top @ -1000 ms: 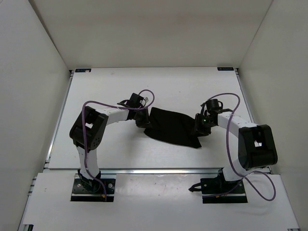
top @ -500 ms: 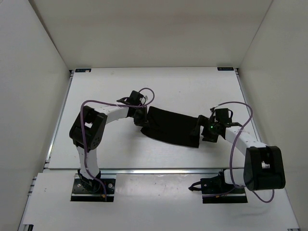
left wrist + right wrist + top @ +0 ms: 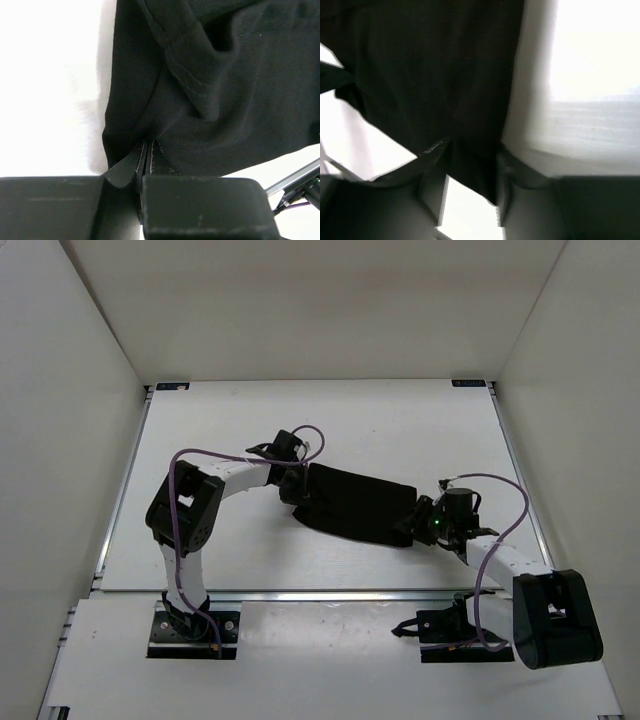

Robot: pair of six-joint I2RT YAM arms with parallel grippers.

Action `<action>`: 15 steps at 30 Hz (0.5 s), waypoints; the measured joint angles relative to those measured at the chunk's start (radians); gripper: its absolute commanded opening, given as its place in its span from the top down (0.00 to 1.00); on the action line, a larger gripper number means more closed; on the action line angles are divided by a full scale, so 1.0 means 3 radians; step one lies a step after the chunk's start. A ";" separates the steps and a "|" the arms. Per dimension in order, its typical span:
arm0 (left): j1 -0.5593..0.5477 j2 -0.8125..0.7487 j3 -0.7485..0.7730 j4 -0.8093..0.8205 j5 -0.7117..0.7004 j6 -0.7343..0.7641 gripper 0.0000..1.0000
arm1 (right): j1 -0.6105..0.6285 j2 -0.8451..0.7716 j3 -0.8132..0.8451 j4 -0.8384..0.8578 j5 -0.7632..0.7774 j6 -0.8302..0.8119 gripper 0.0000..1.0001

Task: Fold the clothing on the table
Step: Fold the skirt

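Plainly, the clothing (image 3: 358, 504) lay near the middle of the table (image 3: 400, 420), pulled out into a long black band that ran between your two arms, its left end a little farther from you than its right. Your left gripper (image 3: 295, 492) was pressed together on the band's left end; in its wrist view the two fingers (image 3: 141, 159) met with only a thin seam between them, and the fabric edge was drawn into that seam, with wrinkles spreading away from it. Your right gripper (image 3: 415, 525) sat at the band's right end, low over the table. In its wrist view the fingers (image 3: 434, 152) stood apart on either side of a hanging corner of the cloth. That view was blurred, so I could not tell whether they pinched the fabric or only bracketed it.
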 measured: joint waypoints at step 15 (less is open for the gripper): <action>-0.0196 -0.0099 -0.0210 0.0210 -0.0029 -0.0220 1.00 | -0.0052 0.0624 0.1274 -0.1369 0.0323 -0.0345 1.00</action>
